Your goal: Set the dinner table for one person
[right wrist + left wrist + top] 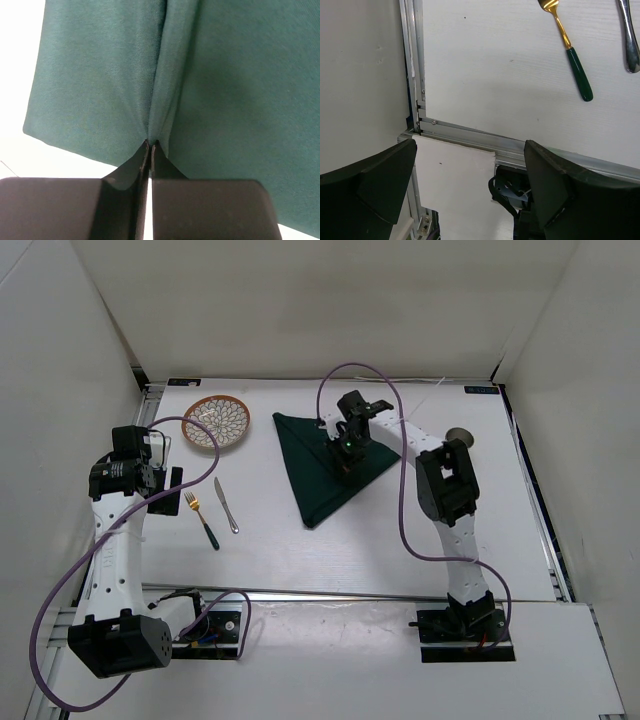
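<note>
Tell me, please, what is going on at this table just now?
The right fingers are shut on a pinched fold of the dark green cloth, which lies on the white dinner table. The left fingers are open and hold nothing, hovering by the table's left edge. A green-handled fork and a knife lie side by side left of the cloth, with a patterned plate beyond them. The place is not yet set.

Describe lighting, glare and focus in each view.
Top external: even light, faint shadows, green cloth sharp. Left wrist: fork crisp, left gripper dark, little detail. Right wrist: green cloth's weave sharp, dinner table overexposed at upper left.
</note>
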Robot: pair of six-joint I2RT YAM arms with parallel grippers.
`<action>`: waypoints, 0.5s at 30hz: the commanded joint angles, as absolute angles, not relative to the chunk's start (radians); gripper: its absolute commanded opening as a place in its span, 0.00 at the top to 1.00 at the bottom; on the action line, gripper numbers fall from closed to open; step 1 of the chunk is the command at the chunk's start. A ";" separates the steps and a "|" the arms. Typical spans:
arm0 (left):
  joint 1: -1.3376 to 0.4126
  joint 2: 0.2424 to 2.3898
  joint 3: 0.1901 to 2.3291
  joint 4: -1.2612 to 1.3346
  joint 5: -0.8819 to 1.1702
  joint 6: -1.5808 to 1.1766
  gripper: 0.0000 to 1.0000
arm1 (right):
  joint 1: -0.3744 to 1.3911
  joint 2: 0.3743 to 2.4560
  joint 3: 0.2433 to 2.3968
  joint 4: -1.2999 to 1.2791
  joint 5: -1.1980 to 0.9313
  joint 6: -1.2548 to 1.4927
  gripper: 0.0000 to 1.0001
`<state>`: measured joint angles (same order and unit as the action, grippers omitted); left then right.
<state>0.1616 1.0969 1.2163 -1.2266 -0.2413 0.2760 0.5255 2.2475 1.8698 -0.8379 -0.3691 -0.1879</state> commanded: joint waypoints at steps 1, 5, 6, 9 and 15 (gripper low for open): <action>0.160 1.074 1.207 -1.224 -0.222 0.270 0.00 | 0.555 2.235 1.942 -0.847 -0.397 -0.184 1.00; 0.160 1.074 1.207 -1.224 -0.222 0.270 0.00 | 0.577 2.235 2.042 -0.896 -0.463 -0.166 1.00; 0.160 1.074 1.207 -1.224 -0.222 0.270 0.00 | 0.589 2.224 2.057 -0.906 -0.486 -0.157 1.00; 0.160 1.083 1.207 -1.224 -0.222 0.270 0.00 | 0.632 2.214 2.088 -0.907 -0.613 -0.167 1.00; 0.160 1.092 1.218 -1.235 -0.222 0.270 0.00 | 0.738 2.278 2.158 -0.916 -0.754 -0.186 0.98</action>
<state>0.1616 1.0973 1.2163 -1.2274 -0.2386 0.2760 0.6792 2.2528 2.0987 -0.8959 -0.6086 -0.1730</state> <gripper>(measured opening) 0.993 0.016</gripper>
